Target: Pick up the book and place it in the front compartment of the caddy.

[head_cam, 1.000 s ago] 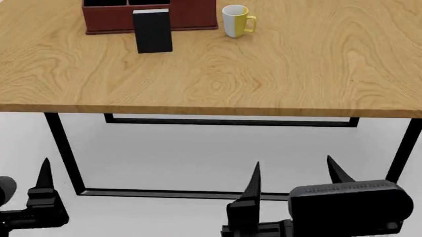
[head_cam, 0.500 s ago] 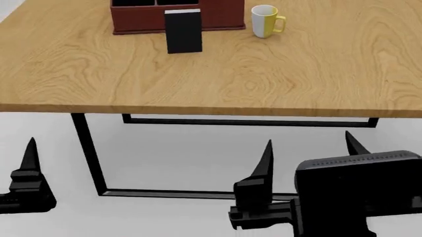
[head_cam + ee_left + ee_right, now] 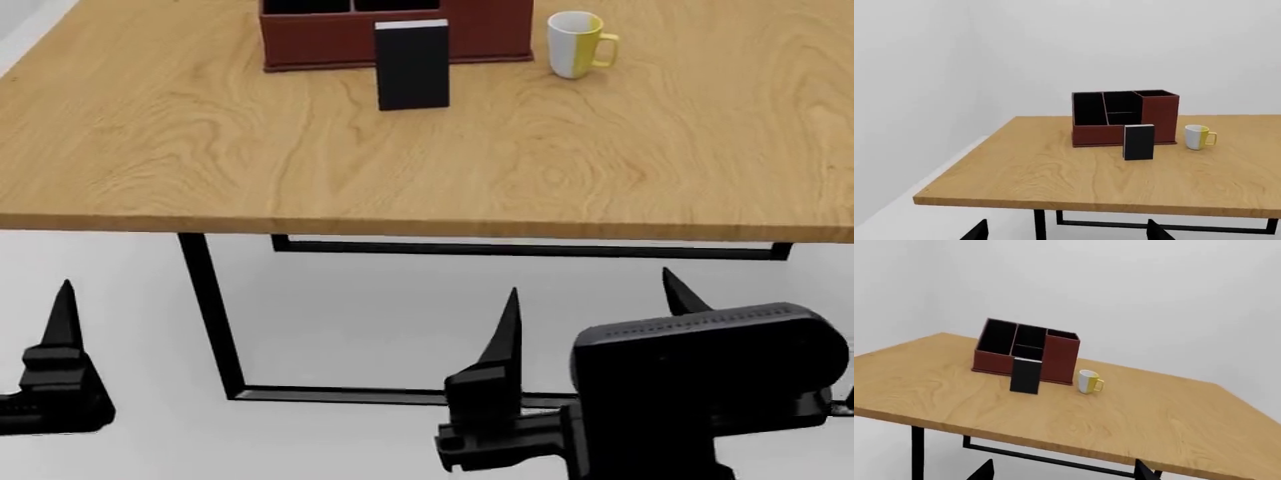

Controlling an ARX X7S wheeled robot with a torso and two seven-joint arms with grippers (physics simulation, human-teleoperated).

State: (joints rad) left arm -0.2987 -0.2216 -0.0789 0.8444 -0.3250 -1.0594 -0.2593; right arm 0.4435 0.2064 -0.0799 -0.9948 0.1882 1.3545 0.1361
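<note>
Approach step is in hand; no grasp is being made. Both arms are hanging below the desk [image 3: 200,150] edge at the bottom of the head view. The right end effector [image 3: 587,320] is standing wide and empty. The left end effector [image 3: 60,330] is showing both fingers; it is open and empty.

The book [image 3: 412,65] is standing upright at upper centre, just before the caddy [image 3: 320,45] front wall; contact cannot be told. The next move is calling for an arm to rise above the desk and reach far forward.

A white-and-yellow mug [image 3: 578,44] is standing right of the book, apart from it. The near desk edge is standing between arms and book.
</note>
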